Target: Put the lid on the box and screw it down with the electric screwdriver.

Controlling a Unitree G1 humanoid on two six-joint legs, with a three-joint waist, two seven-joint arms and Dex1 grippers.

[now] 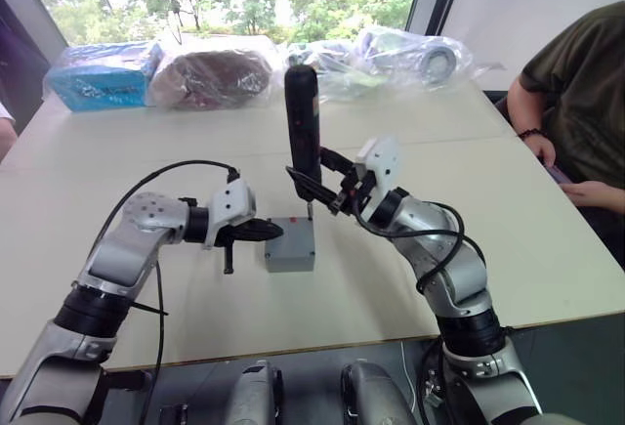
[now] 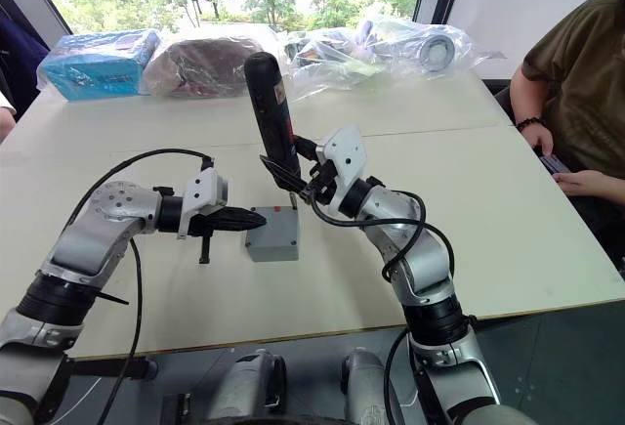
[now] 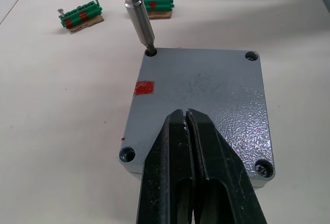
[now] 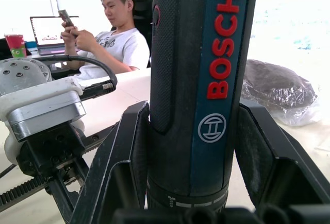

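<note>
On the pale worktop [image 1: 410, 278], mid-front, sits the small square grey metal box [image 1: 290, 259] with the shallow grey cast-metal lid [image 3: 206, 100] already seated flush on top, red mark near one edge. Right gripper [image 1: 327, 186] has its black fingers clamped around the slim black pen-shaped electric screwdriver [image 1: 303, 122], held close to upright, slightly tilted, so the metal bit [image 3: 139, 18] drops into the lid's far corner hole by the red mark; bit tip is in the hole's mouth. Left gripper [image 3: 190, 147] has its fingers pressed together, empty, tips lying on the lid's near half; my read is it's pinning lid and box down so the assembly doesn't spin or slide under torque. Corner status from the left wrist view: one near corner shows a screw head, the other two look like open holes, can't be sure. So I'd judge we're mid-fastening, at the first or second screw. Risk: the tool's tilt could cam the bit out or cross-thread. Two small green-and-red blocks [image 3: 82, 18] lie on the worktop beyond the box, clear of the work. Plastic-wrapped items [image 1: 210, 73] at the far edge, a seated person [image 1: 581, 103] on the right side, not involved.
</note>
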